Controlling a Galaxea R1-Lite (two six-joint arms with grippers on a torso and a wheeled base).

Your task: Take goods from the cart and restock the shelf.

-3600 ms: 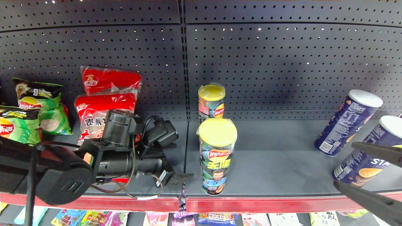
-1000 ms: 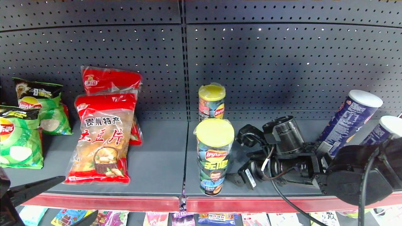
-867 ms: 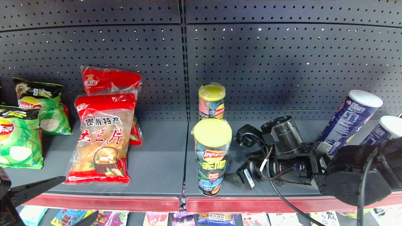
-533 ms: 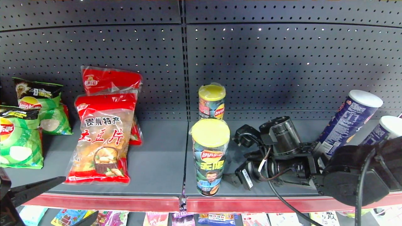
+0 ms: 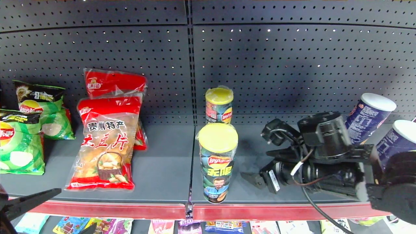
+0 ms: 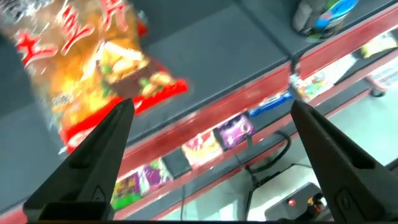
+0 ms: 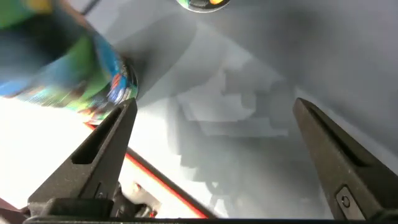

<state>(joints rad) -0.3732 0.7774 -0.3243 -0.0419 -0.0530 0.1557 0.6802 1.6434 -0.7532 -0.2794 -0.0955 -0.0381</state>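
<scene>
**Head view.** The front can [image 5: 217,162] stands upright on the shelf [image 5: 162,169], close behind the red lip [image 5: 130,209] and directly before the rear can [image 5: 219,105]. The right gripper [image 5: 252,178] lies low over the shelf to the can's right, near it but apart, and holds nothing. Its arm sits just in front of two tilted blue cans [image 5: 367,113]. The left gripper [image 5: 76,208] hangs below and before the lip with its jaws apart, also empty, under the red bag [image 5: 104,146].

- Likely hazard: any sideways sweep of the right gripper toward the front can would tip it over the lip, since it stands so near the edge.
- Second hazard: a lift or swing of the right arm could nudge the leaning blue cans and roll them.

**Left wrist view.** The left gripper [image 6: 212,106] is spread wide and empty, framing the lip [image 6: 249,106]. The red bag [image 6: 93,56] lies above the lip, and packets [image 6: 217,134] sit on the shelf below. A straight rise from here would probably catch a finger on the lip or drag the bag's near corner.

**Right wrist view.** The right gripper [image 7: 214,109] is open wide over bare shelf [image 7: 261,74]. The front can [image 7: 62,68], blurred, sits just beside one finger [image 7: 106,149]. Contact cannot be told, and the margin appears slim.
</scene>
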